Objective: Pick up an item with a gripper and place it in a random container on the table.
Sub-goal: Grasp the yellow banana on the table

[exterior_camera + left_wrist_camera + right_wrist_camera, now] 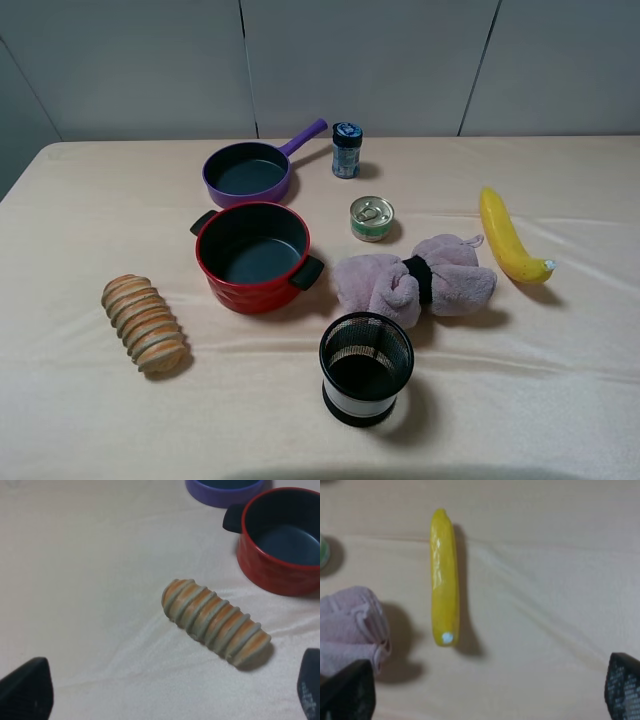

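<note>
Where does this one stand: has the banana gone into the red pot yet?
Nothing is done yet: the banana lies on the table at the right, and the red pot is empty. In hand: the right gripper hangs open above the banana, not touching it. Remaining: grasp, lift, carry, drop into the pot.

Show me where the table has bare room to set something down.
Bare table lies left of the purple pan and red pot, behind the bread loaf, and front-right between the mesh cup and banana. Crowded: the middle, around pot, tin and pink towel.
</note>
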